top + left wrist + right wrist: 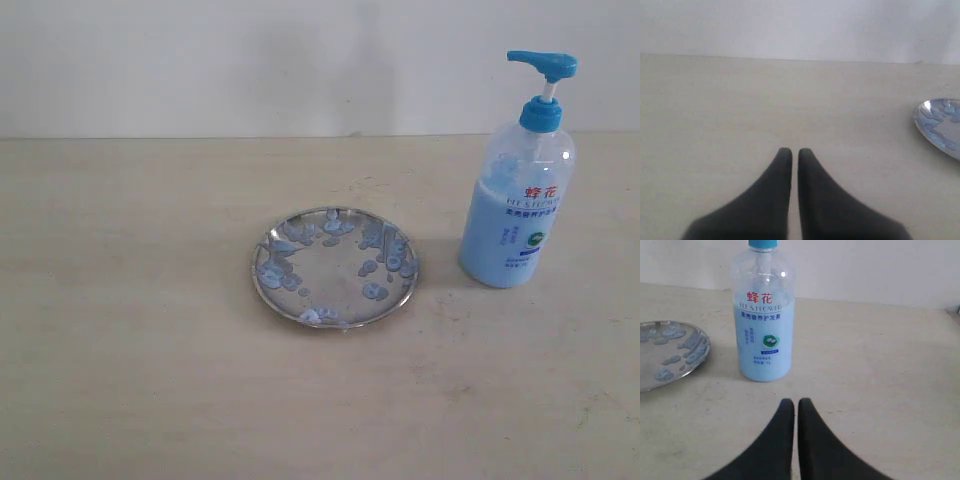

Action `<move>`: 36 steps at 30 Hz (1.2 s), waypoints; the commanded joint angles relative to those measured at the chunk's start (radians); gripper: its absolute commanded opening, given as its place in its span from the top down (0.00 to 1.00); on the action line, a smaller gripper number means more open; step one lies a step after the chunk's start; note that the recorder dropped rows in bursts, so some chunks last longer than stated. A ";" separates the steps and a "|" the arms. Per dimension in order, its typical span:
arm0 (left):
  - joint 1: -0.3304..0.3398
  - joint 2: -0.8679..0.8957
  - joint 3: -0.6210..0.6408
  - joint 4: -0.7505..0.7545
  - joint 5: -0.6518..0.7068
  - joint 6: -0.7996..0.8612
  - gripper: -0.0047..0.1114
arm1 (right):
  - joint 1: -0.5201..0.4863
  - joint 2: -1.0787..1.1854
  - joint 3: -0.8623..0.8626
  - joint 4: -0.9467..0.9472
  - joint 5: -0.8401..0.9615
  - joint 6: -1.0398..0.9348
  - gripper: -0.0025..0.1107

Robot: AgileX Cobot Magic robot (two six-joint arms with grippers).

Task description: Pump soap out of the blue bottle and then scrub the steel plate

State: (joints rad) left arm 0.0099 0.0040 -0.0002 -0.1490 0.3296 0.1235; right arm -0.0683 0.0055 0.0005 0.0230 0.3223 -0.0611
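Through the left wrist camera, the steel plate point(915, 120) ran off the view's edge, so only a crescent of it and a few blobs of soap point(935, 116) could be seen. The left gripper point(791, 151) showed as two dark, soft-focused fingers point(765, 200), cut off before they reached the wrist. The right wrist camera cropped the blue bottle point(762, 330) at its collar point(762, 243), losing the pump head, sliced off part of the plate, and cut the right gripper point(792, 401) the same way. In the exterior view the fine print on the label point(528, 215) under the red characters was too small to read, but the clear label let the soap behind it show through.
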 commanded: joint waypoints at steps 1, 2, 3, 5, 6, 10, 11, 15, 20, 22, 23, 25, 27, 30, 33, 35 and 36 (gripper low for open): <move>0.004 -0.004 0.000 0.003 -0.017 0.004 0.92 | -0.002 -0.006 0.000 0.128 -0.018 0.083 0.98; 0.004 -0.004 0.000 0.003 -0.017 0.004 0.92 | -0.002 -0.006 0.000 0.140 -0.018 0.102 0.98; 0.004 -0.004 0.000 0.003 -0.017 0.004 0.92 | -0.002 -0.006 0.000 0.145 -0.018 0.108 0.98; 0.004 -0.004 0.000 0.003 -0.017 0.004 0.92 | -0.002 -0.006 0.000 0.145 -0.018 0.108 0.98; 0.004 -0.004 0.000 0.003 -0.017 0.004 0.92 | -0.002 -0.006 0.000 0.145 -0.018 0.108 0.98; 0.004 -0.004 0.000 0.003 -0.017 0.004 0.92 | -0.002 -0.006 0.000 0.145 -0.019 0.104 0.98; 0.004 -0.004 0.000 0.003 -0.017 0.004 0.92 | -0.002 -0.006 0.000 0.145 -0.023 0.105 0.98; 0.004 -0.004 0.000 0.003 -0.017 0.004 0.92 | -0.002 -0.006 0.000 0.290 -0.194 0.223 0.98; 0.004 -0.004 0.000 0.003 -0.017 0.004 0.92 | -0.002 -0.006 0.000 0.531 -0.313 0.409 0.98; 0.004 -0.004 0.000 0.003 -0.017 0.004 0.92 | -0.002 -0.006 0.000 0.526 -0.390 0.393 0.98; 0.004 -0.004 0.000 0.003 -0.017 0.004 0.92 | -0.002 -0.006 0.000 0.504 -0.507 0.332 0.98; 0.004 -0.004 0.000 0.003 -0.017 0.004 0.92 | -0.002 0.005 -0.035 0.392 -0.786 0.069 0.95; 0.004 -0.004 0.000 0.003 -0.017 0.004 0.92 | -0.002 0.120 -0.178 0.340 -0.809 -0.156 0.86; 0.004 -0.004 0.000 0.003 -0.017 0.004 0.92 | -0.002 0.335 -0.434 0.104 -0.587 -0.141 0.73; 0.004 -0.004 0.000 0.003 -0.017 0.004 0.92 | -0.002 0.607 -0.620 -0.055 -0.418 -0.041 0.65; 0.004 -0.004 0.000 0.003 -0.017 0.004 0.92 | -0.002 0.762 -0.672 -0.105 -0.355 -0.057 0.62; 0.004 -0.004 0.000 0.003 -0.017 0.004 0.92 | -0.002 0.828 -0.688 -0.126 -0.340 -0.069 0.60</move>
State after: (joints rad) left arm 0.0099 0.0040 -0.0002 -0.1490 0.3296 0.1235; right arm -0.0683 0.6610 -0.6387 -0.0153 -0.1499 -0.1218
